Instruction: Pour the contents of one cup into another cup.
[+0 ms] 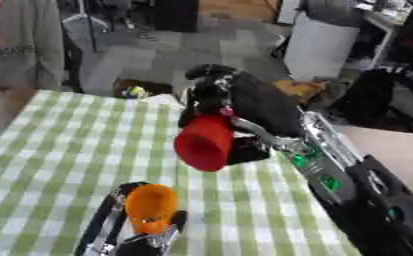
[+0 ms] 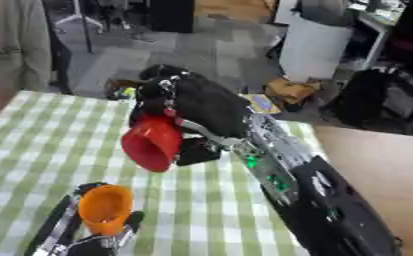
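left eye view, right robot hand [image 1: 211, 100] tipping red cup [image 1: 205, 143]

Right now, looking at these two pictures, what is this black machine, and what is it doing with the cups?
Both pictures come from a stereo camera in a humanoid robot's head, looking down; they show the same moment from its left and right eyes. The black and silver arm from the right ends in the right hand, curled round a red plastic cup tipped on its side in the air, mouth facing left and slightly downward. At the bottom, the left hand holds an orange plastic cup, mouth tilted toward the camera. Below lies a green-and-white checked tablecloth. The red cup is above and a little to the right of the orange one. Contents cannot be seen.
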Controlling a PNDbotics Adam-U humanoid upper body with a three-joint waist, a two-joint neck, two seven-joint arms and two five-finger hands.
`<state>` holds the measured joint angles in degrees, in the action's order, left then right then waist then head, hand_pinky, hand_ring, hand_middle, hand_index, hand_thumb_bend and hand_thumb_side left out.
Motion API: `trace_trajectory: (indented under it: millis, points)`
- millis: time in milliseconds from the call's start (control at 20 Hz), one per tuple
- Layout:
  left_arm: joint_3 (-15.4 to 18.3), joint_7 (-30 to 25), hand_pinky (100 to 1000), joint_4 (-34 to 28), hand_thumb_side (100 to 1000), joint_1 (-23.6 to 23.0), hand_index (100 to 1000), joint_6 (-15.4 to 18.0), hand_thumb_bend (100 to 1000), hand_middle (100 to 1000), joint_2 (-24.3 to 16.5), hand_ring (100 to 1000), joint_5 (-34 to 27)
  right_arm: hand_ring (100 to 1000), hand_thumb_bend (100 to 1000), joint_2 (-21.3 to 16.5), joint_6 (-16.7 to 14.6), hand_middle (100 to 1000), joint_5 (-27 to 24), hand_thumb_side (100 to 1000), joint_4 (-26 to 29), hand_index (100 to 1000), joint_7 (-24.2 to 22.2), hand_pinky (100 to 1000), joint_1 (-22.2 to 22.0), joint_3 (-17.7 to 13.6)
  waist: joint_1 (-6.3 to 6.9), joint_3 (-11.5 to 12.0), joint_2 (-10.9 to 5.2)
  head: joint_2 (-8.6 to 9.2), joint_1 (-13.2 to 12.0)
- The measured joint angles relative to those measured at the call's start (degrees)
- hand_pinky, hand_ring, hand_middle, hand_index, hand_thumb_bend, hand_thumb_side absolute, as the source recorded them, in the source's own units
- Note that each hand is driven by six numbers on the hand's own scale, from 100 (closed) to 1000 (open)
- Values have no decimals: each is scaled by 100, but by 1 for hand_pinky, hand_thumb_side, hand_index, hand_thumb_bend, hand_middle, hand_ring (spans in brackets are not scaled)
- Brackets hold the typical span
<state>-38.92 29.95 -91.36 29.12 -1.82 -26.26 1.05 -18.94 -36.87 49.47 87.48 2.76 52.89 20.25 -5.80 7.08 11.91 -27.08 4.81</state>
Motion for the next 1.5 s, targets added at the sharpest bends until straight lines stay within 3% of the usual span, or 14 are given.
trace_trajectory:
  millis: [200, 450, 650, 900, 1200, 1500]
  points:
    - [236, 522, 527, 173, 324, -103, 550, 95, 480, 421, -78, 763, 165, 429, 248, -37, 50, 351, -131, 100, 76, 485, -50, 782, -29, -14, -1, 11, 10, 5, 1]
    - [436, 1120, 548, 177, 373, -155, 588, 29, 722, 457, -161, 803, 331, 427, 238, -40, 82, 350, -223, 100, 120, 484, -98, 776, -52, -14, -5, 12, 12, 48, -1]
    - [502, 1394, 552, 248, 395, -226, 618, -46, 812, 484, -165, 835, 444, 424, 232, -40, 99, 349, -254, 100, 145, 483, -124, 769, -77, -15, -14, 7, 16, 51, -10]
    - [526, 1482, 590, 371, 447, -352, 731, -12, 981, 619, -153, 946, 490, 418, 226, -40, 103, 343, -305, 100, 145, 481, -162, 743, -100, -16, -21, 1, 34, 51, -15]
    - [561, 1495, 615, 289, 517, -510, 775, 101, 1000, 694, -130, 987, 482, 392, 203, -47, 247, 310, -636, 100, 144, 473, -170, 622, -215, -122, -7, -12, 42, 51, -26]
    - [600, 1431, 637, -239, 622, -656, 807, 199, 937, 742, -144, 1000, 94, 358, 166, -221, 771, 281, -1702, 100, 234, 459, -121, 468, -598, -450, 18, -56, 42, 51, -91]
